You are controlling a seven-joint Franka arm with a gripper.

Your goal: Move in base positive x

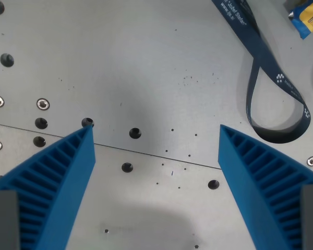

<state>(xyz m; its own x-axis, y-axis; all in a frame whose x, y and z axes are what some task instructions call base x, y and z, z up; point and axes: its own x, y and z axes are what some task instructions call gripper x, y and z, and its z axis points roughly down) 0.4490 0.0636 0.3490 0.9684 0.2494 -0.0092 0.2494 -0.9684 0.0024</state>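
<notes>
My gripper [155,136] is open and empty, with two blue ribbed fingers [57,182] rising from the bottom corners of the wrist view. It hangs above a grey metal table [146,67] with screw holes [135,133] and a thin seam line running across. Nothing lies between the fingertips.
A dark blue lanyard strap [274,78] with white print loops at the wrist view's right, just above the right fingertip. A blue and yellow packet [307,16] shows at the top right corner. Screws [43,104] and holes sit at the wrist view's left.
</notes>
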